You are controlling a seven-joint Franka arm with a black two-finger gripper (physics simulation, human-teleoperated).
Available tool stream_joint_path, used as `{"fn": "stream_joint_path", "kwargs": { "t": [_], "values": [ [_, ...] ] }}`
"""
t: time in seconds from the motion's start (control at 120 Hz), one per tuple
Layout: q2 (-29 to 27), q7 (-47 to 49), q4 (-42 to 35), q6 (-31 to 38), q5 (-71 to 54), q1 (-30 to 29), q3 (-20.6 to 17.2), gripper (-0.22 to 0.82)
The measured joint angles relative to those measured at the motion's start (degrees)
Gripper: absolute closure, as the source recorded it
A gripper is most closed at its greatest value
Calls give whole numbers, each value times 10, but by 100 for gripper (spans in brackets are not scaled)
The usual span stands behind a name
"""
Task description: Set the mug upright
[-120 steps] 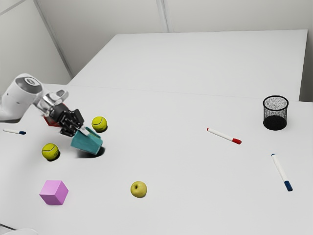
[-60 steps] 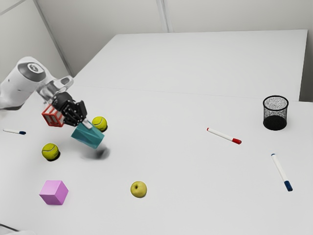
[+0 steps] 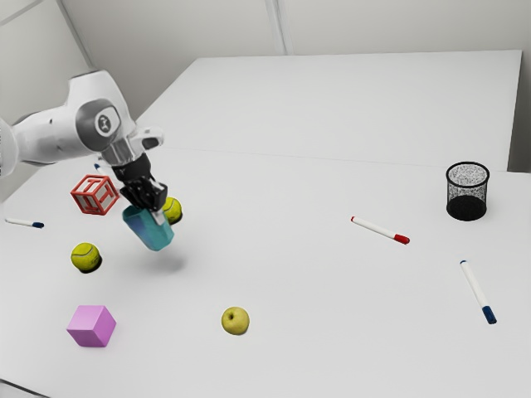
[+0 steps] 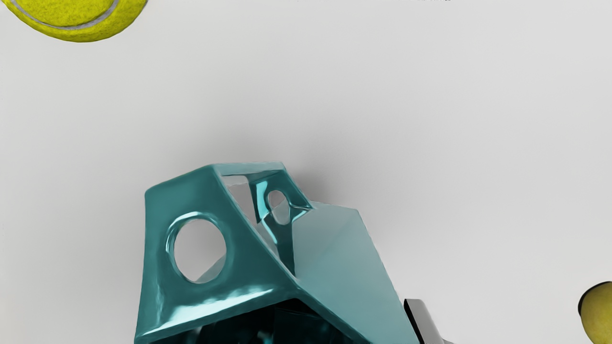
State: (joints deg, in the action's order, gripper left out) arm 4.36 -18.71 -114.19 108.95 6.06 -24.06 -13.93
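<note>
Gripper (image 3: 158,217) closed on mug (image 3: 150,233), near its mouth end, pointing steeply down; arm (image 3: 54,137) in from ext. view's left. Mug held above bench (image 3: 274,265), shadow below, apart. Tennis ball (image 3: 173,209) just behind mug; 2nd ball (image 3: 85,257) & pink cube (image 3: 91,326) toward ext. view's left. Open stretch betw. mug & red-capped marker (image 3: 380,230). Mug's long axis slanted: mouth up toward ext. view's left, base down toward its right

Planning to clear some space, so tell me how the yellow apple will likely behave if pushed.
The apple would probably roll, being rounded on a flat, smooth-looking table. Its dimpled side may make it veer. Its unsagging outline suggests it would stay stiff.
</note>
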Motion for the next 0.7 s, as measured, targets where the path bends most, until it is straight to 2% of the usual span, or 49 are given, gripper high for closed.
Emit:
{"fn": "stream_joint_path", "kwargs": {
  "t": [0.25,0.7],
  "values": [
    [-5,5,-41,78,-100,57,-1,76],
    [14,40,-42,105,-111,86,-10,75]
  ]
}}
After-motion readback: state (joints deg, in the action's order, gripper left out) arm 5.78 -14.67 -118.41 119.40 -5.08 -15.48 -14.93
